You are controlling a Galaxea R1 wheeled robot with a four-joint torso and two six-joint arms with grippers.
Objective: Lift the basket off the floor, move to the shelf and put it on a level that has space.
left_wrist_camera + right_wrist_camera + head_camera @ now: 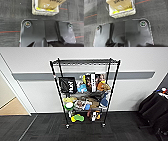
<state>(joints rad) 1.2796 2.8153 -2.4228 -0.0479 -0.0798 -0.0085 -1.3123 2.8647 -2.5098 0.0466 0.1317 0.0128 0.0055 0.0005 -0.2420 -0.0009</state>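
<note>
Head view faces the shelf (85, 92), a tall black wire rack on small wheels standing on the floor (50, 129) of dark grey carpet tiles, against a white wall with a grey band (35, 76) running across it. The top level (85, 61) is a bare wire grid capping the four posts. The tiers below are crowded: a black packet with white lettering (67, 84) stands at the left of the upper middle tier beside other colourful packets, and a yellow-green toy (77, 118) lies on the lowest tier. Tan wood flooring (13, 108) shows through an opening at the left, and a table draped in black cloth, with things on top, stands at the right.

In the left wrist view the basket (43, 13) sits on the carpet tiles just beyond the robot's dark plate, its woven cream wall facing the camera. Inside it lies a brown cardboard piece with printed lettering (50, 3) over something yellow. The right wrist view shows the same basket from the other side, again resting on the floor, with thin red lines (90, 16) crossing the carpet nearby.

I cannot tell whether either end effector is wide or narrow.
</note>
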